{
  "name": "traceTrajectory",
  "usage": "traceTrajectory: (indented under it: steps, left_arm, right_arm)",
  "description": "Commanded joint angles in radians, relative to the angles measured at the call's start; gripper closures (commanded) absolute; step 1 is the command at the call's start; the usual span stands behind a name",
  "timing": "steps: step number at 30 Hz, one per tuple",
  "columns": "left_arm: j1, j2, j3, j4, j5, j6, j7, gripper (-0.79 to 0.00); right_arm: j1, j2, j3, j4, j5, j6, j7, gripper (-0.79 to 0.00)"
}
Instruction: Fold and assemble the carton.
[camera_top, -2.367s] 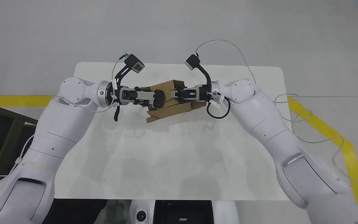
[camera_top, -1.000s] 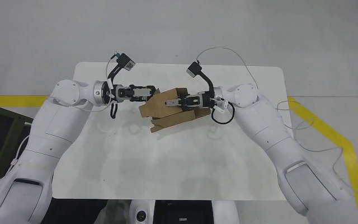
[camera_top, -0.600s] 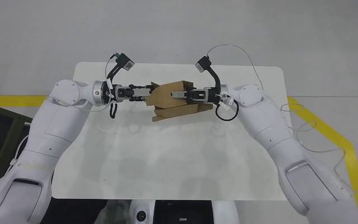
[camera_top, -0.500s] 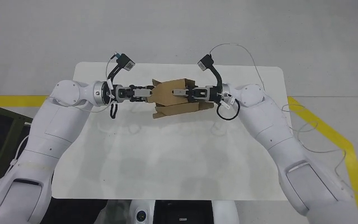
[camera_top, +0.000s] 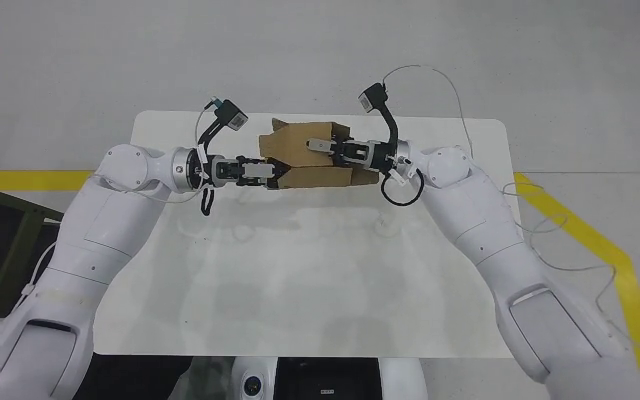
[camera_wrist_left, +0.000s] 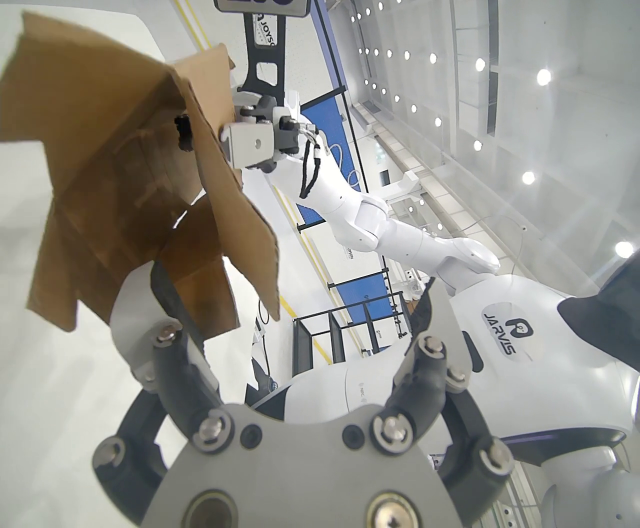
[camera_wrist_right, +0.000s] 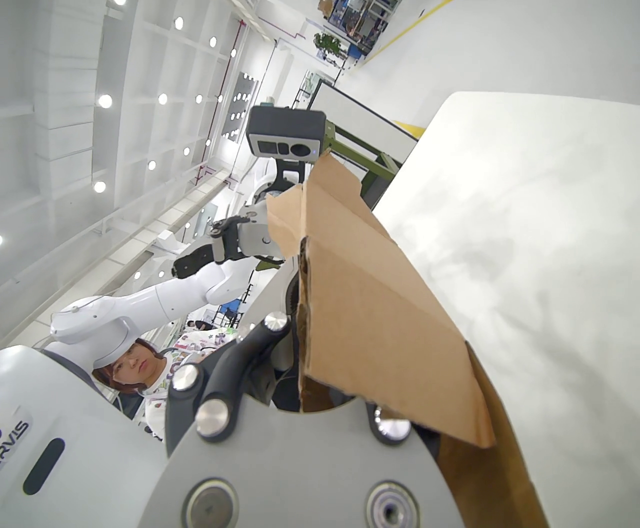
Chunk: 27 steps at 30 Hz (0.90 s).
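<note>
At the left, our left gripper (camera_top: 270, 172) stands at the left end of the carton (camera_top: 312, 160), and its fingers (camera_wrist_left: 172, 320) are spread wide. One loose flap of the carton lies just beside one finger. The brown carton is over the table (camera_top: 300, 290), near the middle of its far edge. It is partly opened, and the flaps on its left end stand out. At the right, our right gripper (camera_top: 320, 146) is closed on the upper wall of the carton and holds it.
</note>
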Motion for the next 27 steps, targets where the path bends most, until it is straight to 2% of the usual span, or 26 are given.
traceTrajectory:
  steps: [1,13,27]
  left_arm:
    - [0.004,0.001,-0.001,-0.006,-0.005,0.004,-0.004,-0.785]
    - [0.023,0.001,0.000,-0.030,-0.034,0.023,-0.023,-0.785]
    - [0.013,-0.001,-0.010,-0.007,-0.012,0.010,-0.010,-0.785]
  right_arm:
    - [0.001,-0.003,0.000,0.001,-0.011,-0.002,-0.024,0.000]
    - [0.016,-0.032,-0.018,-0.018,-0.039,-0.001,-0.079,0.000]
    - [0.026,-0.064,-0.043,-0.001,-0.021,-0.008,-0.036,0.000]
